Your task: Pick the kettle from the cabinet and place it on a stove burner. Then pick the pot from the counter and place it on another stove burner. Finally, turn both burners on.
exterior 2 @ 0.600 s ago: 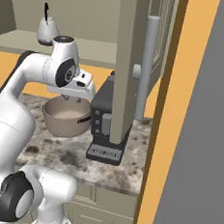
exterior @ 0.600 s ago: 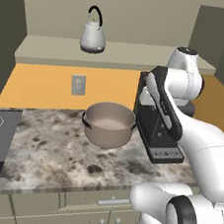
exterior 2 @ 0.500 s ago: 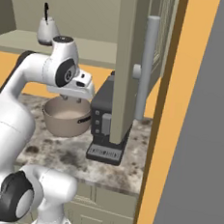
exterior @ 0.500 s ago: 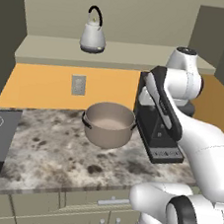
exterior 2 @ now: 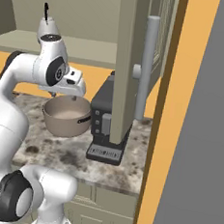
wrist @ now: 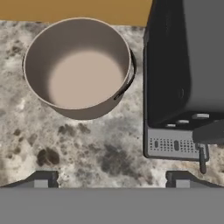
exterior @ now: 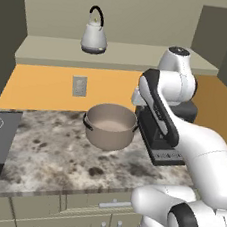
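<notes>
granite counter (exterior: 55,153) holds the pot (exterior: 110,127); kettle (exterior: 94,36) up on the cabinet shelf (exterior: 142,56) looks light, rigid, probably slick, so grab its hoop handle. pincer (wrist: 111,177) spread wide, empty.

no readable text, labels or numbers anywhere

light: even, bright, rendered | shadows: soft, faint | glare: none | focus: sharp throughout

Matt metal pot (wrist: 78,65); speckled granite counter (wrist: 65,148); shiny kettle (exterior: 94,37)
</notes>
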Available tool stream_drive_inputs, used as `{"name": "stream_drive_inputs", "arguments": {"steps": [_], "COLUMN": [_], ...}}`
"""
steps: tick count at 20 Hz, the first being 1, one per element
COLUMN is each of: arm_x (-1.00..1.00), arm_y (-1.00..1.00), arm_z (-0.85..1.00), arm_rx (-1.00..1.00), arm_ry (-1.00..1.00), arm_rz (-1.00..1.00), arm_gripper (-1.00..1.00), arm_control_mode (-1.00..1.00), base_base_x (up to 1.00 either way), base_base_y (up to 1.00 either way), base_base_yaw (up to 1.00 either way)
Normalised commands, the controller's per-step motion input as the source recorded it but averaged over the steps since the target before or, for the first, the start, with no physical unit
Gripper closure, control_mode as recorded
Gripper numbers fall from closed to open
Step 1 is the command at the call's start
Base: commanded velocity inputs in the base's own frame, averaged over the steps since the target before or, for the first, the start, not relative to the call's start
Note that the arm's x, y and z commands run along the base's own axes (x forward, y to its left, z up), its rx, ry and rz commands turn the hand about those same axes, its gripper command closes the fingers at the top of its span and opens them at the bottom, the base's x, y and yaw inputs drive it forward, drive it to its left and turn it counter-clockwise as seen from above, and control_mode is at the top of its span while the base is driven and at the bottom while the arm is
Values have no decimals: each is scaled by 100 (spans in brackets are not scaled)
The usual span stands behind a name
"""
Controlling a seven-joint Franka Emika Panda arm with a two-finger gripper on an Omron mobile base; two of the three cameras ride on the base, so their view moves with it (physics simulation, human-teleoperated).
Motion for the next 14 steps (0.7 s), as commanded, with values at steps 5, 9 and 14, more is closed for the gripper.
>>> {"name": "stream_drive_inputs", "arguments": {"steps": [5,9,14], "arm_x": [0,0,0], "arm_y": [25,27,12], "arm_z": [24,29,35], "arm_rx": [0,0,0], "arm_ry": [-21,-17,-18], "arm_rz": [2,5,7], "arm_gripper": [-100,-100,-100], "arm_control_mode": [-100,-100,-100], "base_base_x": [0,0,0], "base_base_y": [0,0,0], "base_base_yaw": [0,0,0]}}
